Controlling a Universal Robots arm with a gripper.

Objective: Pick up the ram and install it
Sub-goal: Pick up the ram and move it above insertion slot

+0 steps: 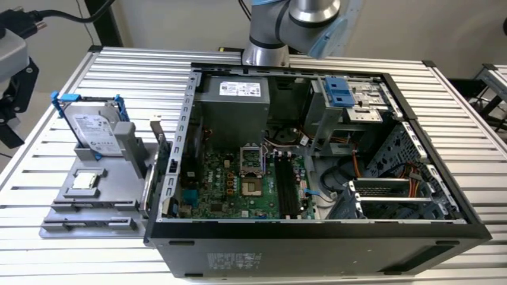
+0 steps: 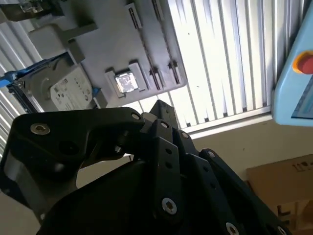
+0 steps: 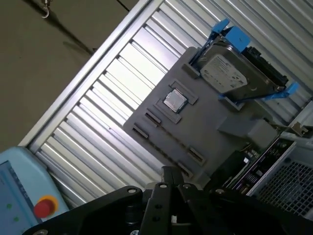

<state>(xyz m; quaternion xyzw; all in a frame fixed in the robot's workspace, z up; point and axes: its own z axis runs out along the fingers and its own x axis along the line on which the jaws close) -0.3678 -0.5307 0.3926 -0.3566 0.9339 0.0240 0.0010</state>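
The ram is out of view. The open computer case (image 1: 317,228) lies on its side, and the long dark memory slots (image 1: 287,189) run along the motherboard. I cannot tell whether a stick sits in them. My arm's hand hangs left of the case in the exterior view. My gripper (image 2: 159,105) (image 3: 168,171) is high over the grey fixture (image 3: 210,122), its black fingers drawn together to a point with nothing seen between them. The fixture's narrow holder slots (image 3: 146,118) stand empty.
On the grey fixture (image 1: 103,196), at the exterior view's left, stand a silver hard drive in a blue frame (image 1: 99,130) (image 3: 230,73) and a small square processor chip (image 1: 85,180) (image 2: 126,82). A light-blue pendant with a red button (image 3: 19,191) hangs off the slatted table (image 1: 135,65).
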